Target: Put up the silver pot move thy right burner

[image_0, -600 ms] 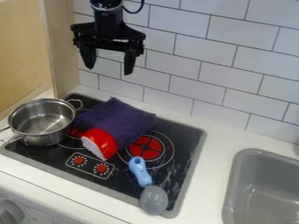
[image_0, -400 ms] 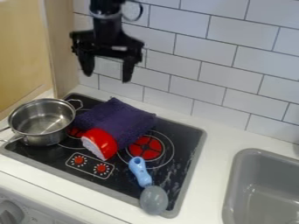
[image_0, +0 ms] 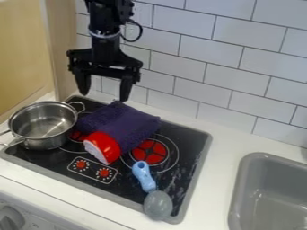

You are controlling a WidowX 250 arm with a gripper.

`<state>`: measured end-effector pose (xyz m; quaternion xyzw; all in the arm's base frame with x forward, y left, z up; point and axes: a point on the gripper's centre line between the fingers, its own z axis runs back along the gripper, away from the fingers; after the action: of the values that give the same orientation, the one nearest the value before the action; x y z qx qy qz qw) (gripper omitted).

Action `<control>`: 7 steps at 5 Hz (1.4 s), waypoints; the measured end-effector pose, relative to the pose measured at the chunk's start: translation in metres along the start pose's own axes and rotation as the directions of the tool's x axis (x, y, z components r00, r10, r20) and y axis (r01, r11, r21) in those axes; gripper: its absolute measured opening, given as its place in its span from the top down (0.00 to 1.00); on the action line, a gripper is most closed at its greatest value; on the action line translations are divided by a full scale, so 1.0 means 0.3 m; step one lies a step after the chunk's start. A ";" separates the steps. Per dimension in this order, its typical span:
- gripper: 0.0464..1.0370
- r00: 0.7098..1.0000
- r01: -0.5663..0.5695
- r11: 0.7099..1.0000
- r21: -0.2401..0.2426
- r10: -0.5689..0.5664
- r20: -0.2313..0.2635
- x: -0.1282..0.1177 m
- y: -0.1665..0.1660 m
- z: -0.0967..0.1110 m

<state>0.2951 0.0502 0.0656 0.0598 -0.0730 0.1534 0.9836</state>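
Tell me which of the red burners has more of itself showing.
The right burner, beside the blue handle: most of its red disc shows, while the left burner is mostly hidden by the silver pot and purple cloth.

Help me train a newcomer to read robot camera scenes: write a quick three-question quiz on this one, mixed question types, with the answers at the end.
1. Multiple choice: Where is the silver pot?
a) In the sink
b) On the left part of the stovetop, as the camera sees it
c) In the gripper

2. True or false: The two fingers of the gripper are closed against each other.

3. Fill in the blank: The tool with the light-blue handle has a ____ head.

Key: 1. b; 2. false; 3. gray
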 end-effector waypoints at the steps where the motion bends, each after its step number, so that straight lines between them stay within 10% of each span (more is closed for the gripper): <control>1: 0.04 1.000 0.009 1.000 0.008 -0.009 -0.014 -0.020 0.012 -0.015; 7: 0.04 0.991 -0.048 0.998 0.048 0.053 -0.120 -0.110 0.156 -0.159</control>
<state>0.2554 0.0914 0.0179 0.0707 -0.0110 0.1832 0.9805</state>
